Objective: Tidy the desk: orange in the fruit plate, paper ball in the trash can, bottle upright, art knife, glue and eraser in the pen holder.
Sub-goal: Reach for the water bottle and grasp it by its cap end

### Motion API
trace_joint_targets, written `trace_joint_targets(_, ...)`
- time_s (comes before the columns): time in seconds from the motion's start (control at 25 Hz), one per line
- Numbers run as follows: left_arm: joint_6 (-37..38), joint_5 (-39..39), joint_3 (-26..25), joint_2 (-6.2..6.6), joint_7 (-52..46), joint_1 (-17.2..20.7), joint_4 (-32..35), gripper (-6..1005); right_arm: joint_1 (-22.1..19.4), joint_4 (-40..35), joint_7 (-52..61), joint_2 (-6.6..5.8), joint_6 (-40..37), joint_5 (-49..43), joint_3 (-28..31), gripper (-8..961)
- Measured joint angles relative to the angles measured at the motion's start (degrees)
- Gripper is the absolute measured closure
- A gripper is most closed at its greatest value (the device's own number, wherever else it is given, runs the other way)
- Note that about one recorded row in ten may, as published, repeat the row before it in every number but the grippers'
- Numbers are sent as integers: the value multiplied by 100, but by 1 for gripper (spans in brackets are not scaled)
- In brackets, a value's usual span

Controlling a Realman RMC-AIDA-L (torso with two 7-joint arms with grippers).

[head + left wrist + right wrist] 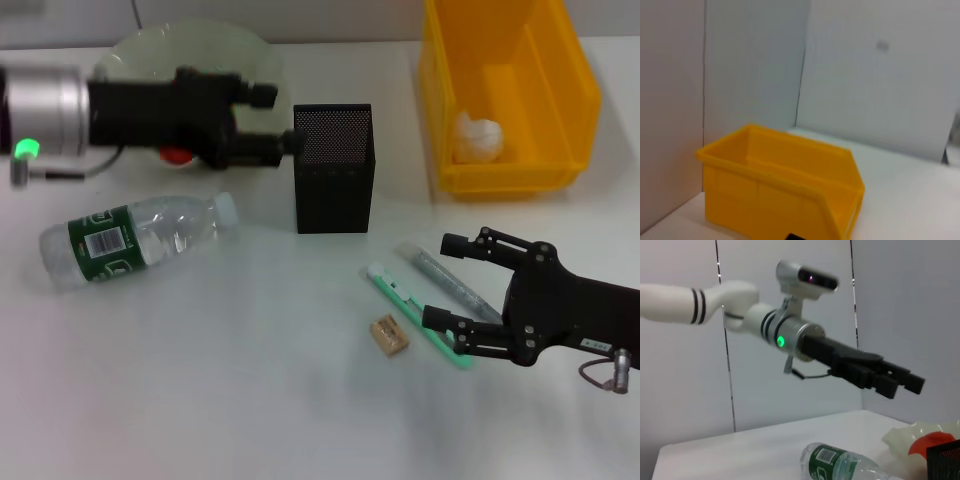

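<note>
The bottle (140, 240) lies on its side at the left of the desk (230, 380), also visible in the right wrist view (840, 465). The orange (175, 155) (932, 442) sits in the fruit plate (180, 45) (900, 437), mostly hidden under my left arm. My left gripper (278, 120) (902, 386) hovers open and empty beside the pen holder (333, 168). The paper ball (478, 135) rests in the trash can (510, 90) (780, 185). My right gripper (442, 282) is open low over the glue (445, 275) and the art knife (405, 297). The eraser (389, 334) lies just left of the knife.
The pen holder's mesh corner (945, 460) shows in the right wrist view, next to the plate. A wall runs behind the desk. The trash can stands at the far right, with its low side facing the front of the desk.
</note>
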Motion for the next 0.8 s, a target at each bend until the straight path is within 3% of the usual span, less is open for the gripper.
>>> trace_joint_targets(0.04,42,409,7,1,-320,-186,243,275,22,37,-1,2,1,22,-17,144)
trace_joint_targets(0.12,42,409,7,1,-320,-186,243,275,41,59,-2,2,1,23,-31,144)
trace_joint_targets(0.2,206,1346,176,-9,-896,-509,737,276,95,95,-6,2,1,18,-56,144)
trace_joint_targets(0.4,206,1346,176,-9,-896,-509,737,276,193,105,-11,0,13,-3,-64,143)
trace_joint_targets(0.44,341,1788,386,-11,-1178,-639,909,276,210,109,-11,0,13,13,-63,143)
trace_joint_targets(0.52,341,1788,386,-11,-1178,-639,909,276,225,120,-11,-1,13,19,-50,143)
trace_joint_targets(0.56,750,2597,801,-27,-1712,-847,1051,276,241,136,-11,-2,14,22,-35,143)
trace_joint_targets(0.6,775,2847,1054,-32,-1887,-859,1111,276,254,150,-11,-4,14,23,-25,143)
trace_joint_targets(0.72,764,2956,1182,-35,-1979,-867,1136,276,292,170,-11,-14,14,25,-17,143)
trace_joint_targets(0.8,680,3295,1574,-56,-2268,-935,1167,276,311,184,-11,-15,14,25,-8,143)
